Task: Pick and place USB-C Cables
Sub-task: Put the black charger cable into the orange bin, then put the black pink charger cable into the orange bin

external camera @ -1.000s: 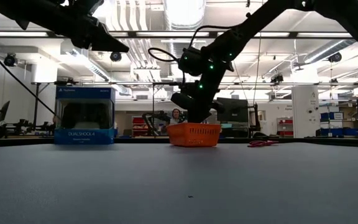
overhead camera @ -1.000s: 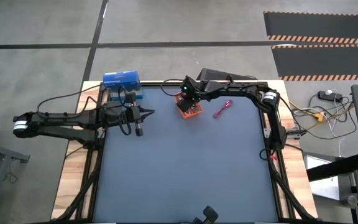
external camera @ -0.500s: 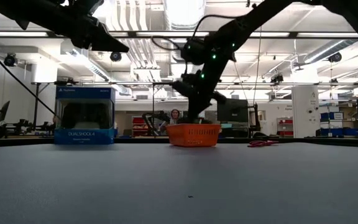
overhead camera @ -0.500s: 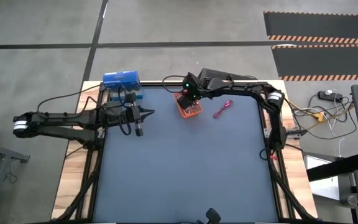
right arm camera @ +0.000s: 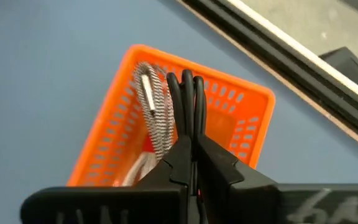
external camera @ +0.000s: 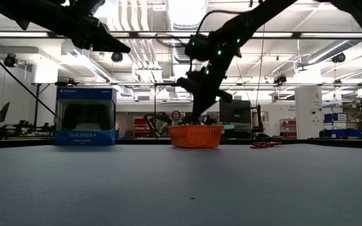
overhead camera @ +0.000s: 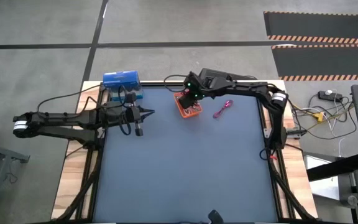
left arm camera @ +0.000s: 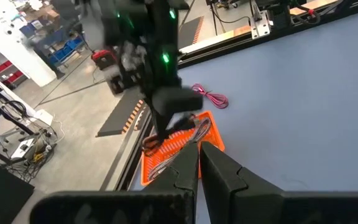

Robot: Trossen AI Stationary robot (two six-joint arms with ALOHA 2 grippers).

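The small orange tray stands at the table's far middle. A silver-grey braided cable lies in it. My right gripper hovers just above the tray, shut on the black cable. The magenta-pink cable lies flat on the table to the tray's right and also shows in the low view. My left gripper is shut and empty, held in the air to the left of the tray. My right gripper pinches the bundled black cable between its two fingers. The cable's looped end sticks out past the fingertips. The fingers come from above, pointing down toward the tray. The cable is lifted over the tray's inside.
A blue box stands at the table's far left corner, behind my left arm. The dark mat toward the near edge is bare. Wires trail off the table's right side. A person shows far off in the room behind the tray.
My right gripper has risen from low in the orange tray to a little above it, staying shut.
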